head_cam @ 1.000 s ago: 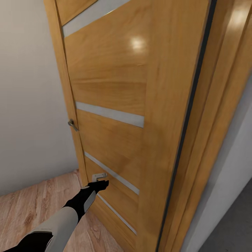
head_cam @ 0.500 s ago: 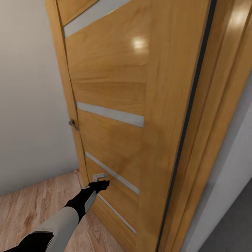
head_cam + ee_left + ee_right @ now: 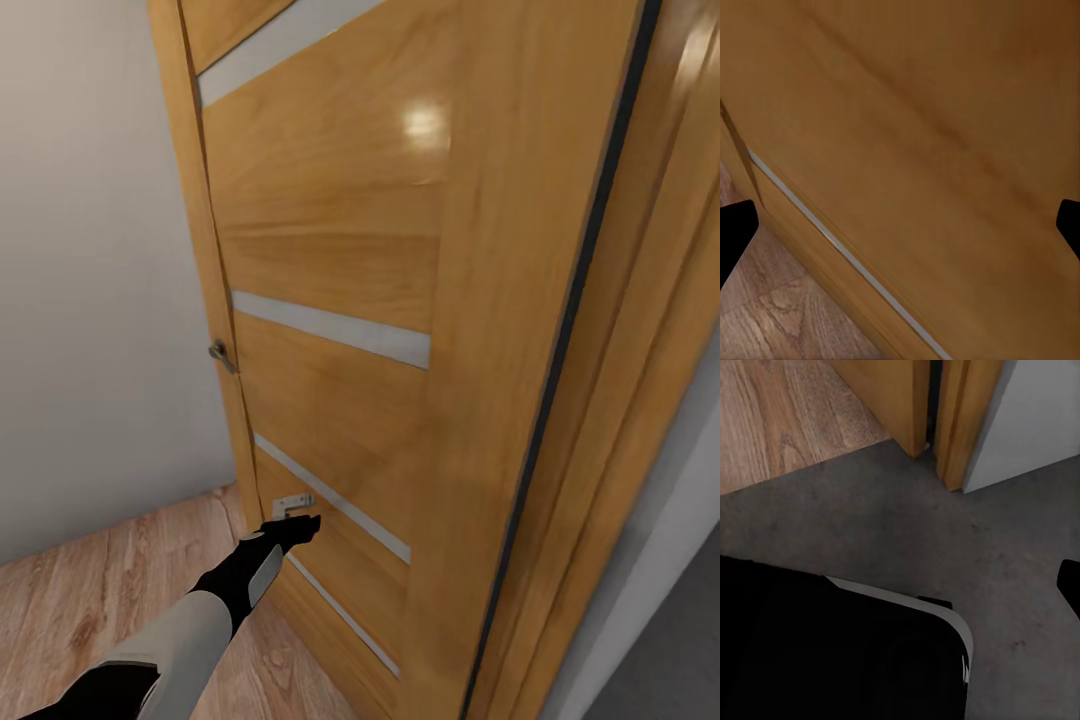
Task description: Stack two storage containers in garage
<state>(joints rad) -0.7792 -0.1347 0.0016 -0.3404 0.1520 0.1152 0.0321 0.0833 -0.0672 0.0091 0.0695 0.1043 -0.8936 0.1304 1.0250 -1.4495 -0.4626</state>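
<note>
1. The robot stands at a light wooden door (image 3: 330, 300), at the edge between wood plank floor (image 3: 90, 590) and grey concrete (image 3: 945, 525). I judge it is in transit between the living room and the garage.
2. No container is in view, so I cannot tell where either one is, or whether any has been moved yet. As far as these views go, the stacking is still to be done.
3. The left gripper (image 3: 300, 524) reaches low against the door. In the left wrist view its dark fingertips (image 3: 735, 232) sit at opposite edges with bare door (image 3: 915, 150) between them, so the jaws stand apart and hold nothing.
4. In the right wrist view one dark fingertip (image 3: 1071, 585) shows at the frame edge over the concrete; the other is hidden, so I cannot tell whether that gripper is apart or together. A large black robot part (image 3: 817, 652) covers the lower picture.
5. The door handle (image 3: 221, 354) is small and hard to read. Whether the gripper touches the door cannot be settled.
</note>
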